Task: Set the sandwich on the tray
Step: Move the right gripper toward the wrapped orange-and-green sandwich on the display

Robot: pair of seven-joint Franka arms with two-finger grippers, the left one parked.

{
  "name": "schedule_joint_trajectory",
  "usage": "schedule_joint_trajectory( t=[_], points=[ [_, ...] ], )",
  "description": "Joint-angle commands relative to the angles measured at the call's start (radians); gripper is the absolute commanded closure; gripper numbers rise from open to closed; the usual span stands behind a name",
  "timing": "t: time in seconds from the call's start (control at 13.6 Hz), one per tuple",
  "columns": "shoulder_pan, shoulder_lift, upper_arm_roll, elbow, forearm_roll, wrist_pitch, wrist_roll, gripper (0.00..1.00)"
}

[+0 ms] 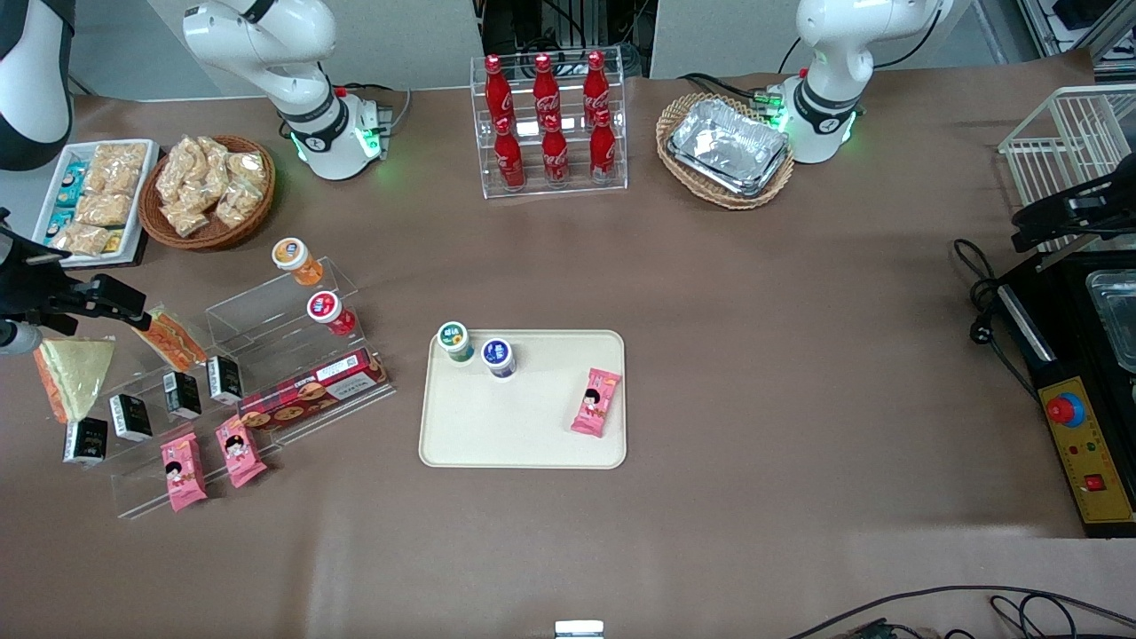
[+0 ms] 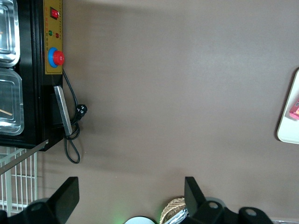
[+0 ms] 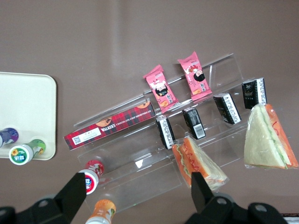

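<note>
sandwich (image 1: 78, 375) untouched on rack, left edge of frame | gripper (image 3: 140, 198) above, fingers spread, seemingly empty | tray (image 1: 524, 444) lacks sandwich | pick+place left

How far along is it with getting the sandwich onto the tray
Nothing looks done yet. The sandwich sits on the clear display rack toward the working arm's end of the table, not on the tray, which holds only two small jars and a pink snack packet. The pincer hangs open above the rack, holding nothing. Grasping, carrying and placing remain.
</note>
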Motion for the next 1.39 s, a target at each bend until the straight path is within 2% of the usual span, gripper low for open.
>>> schedule_joint_trajectory(
  t=[0.0, 0.15, 0.51, 0.73, 0.95, 1.32],
  points=[
    [-0.013, -0.007, -0.015, 0.002, -0.02, 0.007, -0.011, 0.0],
    [-0.013, -0.01, -0.082, 0.002, -0.023, 0.012, -0.027, 0.0],
    [-0.024, -0.008, -0.254, 0.001, -0.002, 0.032, -0.249, 0.0],
    [-0.06, 0.012, -0.323, -0.01, 0.02, 0.096, -0.399, 0.0],
    [-0.128, 0.046, -0.326, -0.042, 0.052, 0.172, -0.517, 0.0],
    [-0.156, 0.081, -0.326, -0.111, 0.104, 0.259, -0.577, 0.0]
  ],
)
